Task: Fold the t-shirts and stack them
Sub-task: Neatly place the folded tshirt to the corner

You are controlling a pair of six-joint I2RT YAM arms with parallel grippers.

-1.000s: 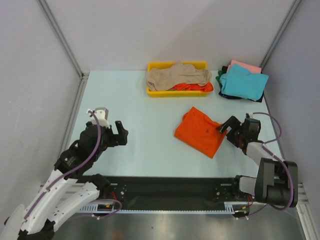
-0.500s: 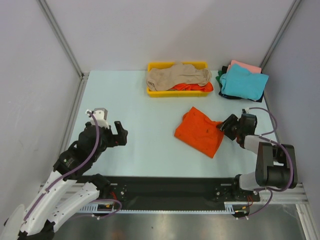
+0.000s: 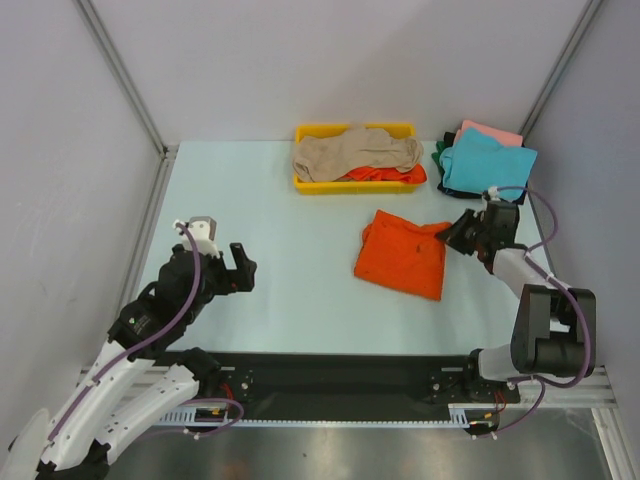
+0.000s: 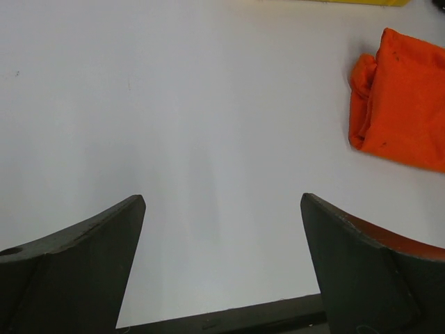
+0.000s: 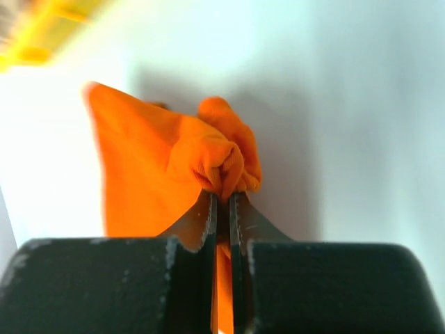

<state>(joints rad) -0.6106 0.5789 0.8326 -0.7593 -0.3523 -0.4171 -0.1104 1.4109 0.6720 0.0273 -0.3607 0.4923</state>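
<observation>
A folded bright orange t-shirt [image 3: 404,256] lies right of the table's middle; it also shows at the right edge of the left wrist view as the orange t-shirt [image 4: 403,101]. My right gripper [image 3: 458,233] is shut on its right corner, and in the right wrist view the orange cloth [image 5: 208,156] bunches between the closed fingertips of that gripper [image 5: 222,198]. A teal t-shirt [image 3: 487,163] tops a stack at the back right, over a pink one [image 3: 495,133] and a dark green one [image 3: 440,153]. A beige t-shirt [image 3: 355,152] lies in the tray. My left gripper [image 3: 232,264] stands open over bare table at the left, nothing between its fingers.
The yellow tray [image 3: 306,183] stands at the back centre, with more orange cloth [image 3: 385,175] under the beige shirt. Grey walls close in the table on three sides. A black rail [image 3: 330,385] runs along the near edge.
My right gripper has shut on the orange t-shirt's right corner and moved back, swinging the shirt round that way. The left arm has not moved.
</observation>
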